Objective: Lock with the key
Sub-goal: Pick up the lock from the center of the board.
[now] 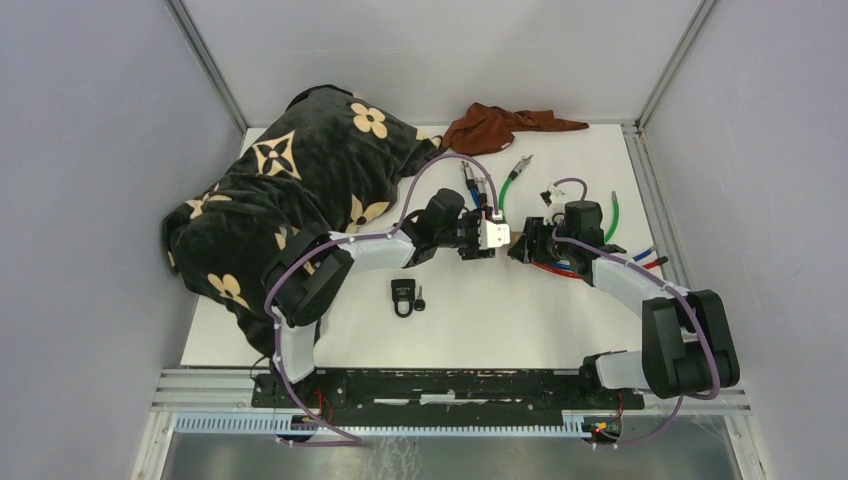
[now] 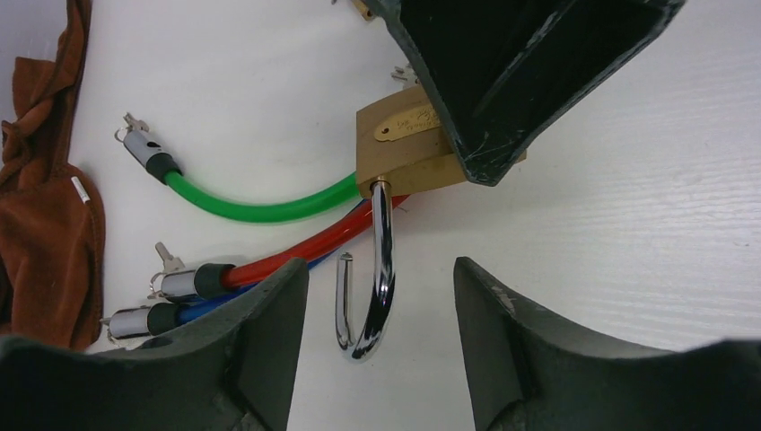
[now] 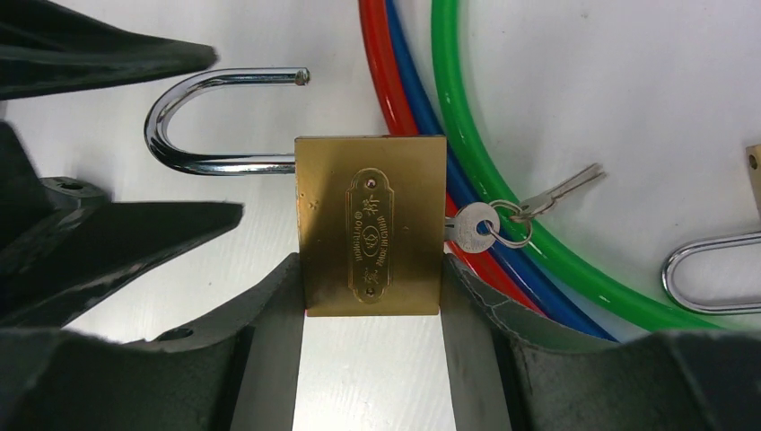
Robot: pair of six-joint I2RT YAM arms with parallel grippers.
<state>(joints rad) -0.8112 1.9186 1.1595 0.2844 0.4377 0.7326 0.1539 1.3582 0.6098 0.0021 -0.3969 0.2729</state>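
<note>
White table (image 1: 560,320), centre: the right gripper (image 3: 370,269) clamps a brass padlock (image 3: 370,224), key (image 3: 471,226) in it. The left gripper (image 2: 381,274), jaws apart, straddles the open shackle (image 2: 384,233); an off-centre squeeze could wrench the padlock loose.

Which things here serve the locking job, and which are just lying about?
In the job: brass padlock; its open chrome shackle; silver key; right gripper holding it; left gripper.
Lying about: black padlock; green cable lock; red cable lock; blue cable lock; brown cloth; black flowered blanket.
</note>
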